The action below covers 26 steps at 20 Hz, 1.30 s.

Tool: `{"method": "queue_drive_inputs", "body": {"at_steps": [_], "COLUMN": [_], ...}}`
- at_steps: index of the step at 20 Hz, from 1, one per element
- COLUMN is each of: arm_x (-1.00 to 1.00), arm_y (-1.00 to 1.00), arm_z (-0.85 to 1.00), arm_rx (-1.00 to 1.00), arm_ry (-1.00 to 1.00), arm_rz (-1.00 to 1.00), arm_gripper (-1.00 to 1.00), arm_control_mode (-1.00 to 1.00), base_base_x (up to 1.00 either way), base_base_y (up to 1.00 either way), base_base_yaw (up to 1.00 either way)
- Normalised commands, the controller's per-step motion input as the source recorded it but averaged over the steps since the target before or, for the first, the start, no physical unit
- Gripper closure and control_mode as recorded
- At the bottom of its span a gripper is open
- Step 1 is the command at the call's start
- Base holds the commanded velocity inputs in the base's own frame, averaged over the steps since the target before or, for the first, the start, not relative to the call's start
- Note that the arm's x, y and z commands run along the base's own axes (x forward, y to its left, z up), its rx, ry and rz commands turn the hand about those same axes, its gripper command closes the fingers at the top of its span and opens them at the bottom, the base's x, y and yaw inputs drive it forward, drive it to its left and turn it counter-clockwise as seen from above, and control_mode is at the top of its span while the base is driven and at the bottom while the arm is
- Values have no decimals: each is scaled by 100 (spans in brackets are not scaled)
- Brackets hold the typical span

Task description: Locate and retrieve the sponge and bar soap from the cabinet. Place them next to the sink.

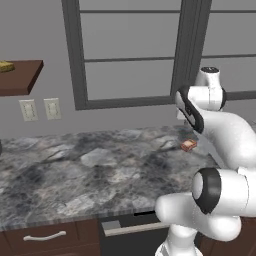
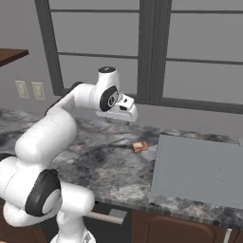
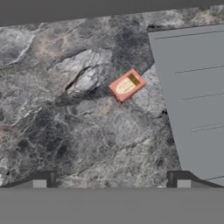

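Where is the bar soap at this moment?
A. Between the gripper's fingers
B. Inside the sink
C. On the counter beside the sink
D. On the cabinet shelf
C: the bar soap lies flat on the counter, just off the sink, with the gripper above it.

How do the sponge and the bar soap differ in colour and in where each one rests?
The sponge is dull yellow; the bar soap is pinkish-red with a paler middle. The sponge lies up on the cabinet shelf; the bar soap lies on the counter beside the sink. Both are small and flat.

sponge point(image 1: 6, 66) cut by left edge, sink point(image 3: 192, 96) cropped at right, hand point(image 3: 111, 183) perhaps open, fingertips barely showing
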Motion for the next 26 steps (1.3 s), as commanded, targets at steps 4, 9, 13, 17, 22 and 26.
{"method": "queue_drive_inputs", "body": {"at_steps": [4,9,13,17,22,26], "arm_x": [-66,-25,0,0,0,0], "arm_y": [25,49,3,0,0,0], "arm_z": [29,6,0,0,0,0], "arm_rx": [5,-2,0,0,0,0], "arm_ry": [-22,0,0,0,0,0], "arm_rz": [3,2,0,0,0,0], "arm_gripper": [-100,-100,-100,-100,-100,-100], "arm_control_mode": [-100,-100,-100,100,100,100], "base_base_x": [0,0,0,0,-12,-9], "base_base_y": [0,0,0,21,77,77], "base_base_yaw": [0,0,0,-4,-8,-3]}}
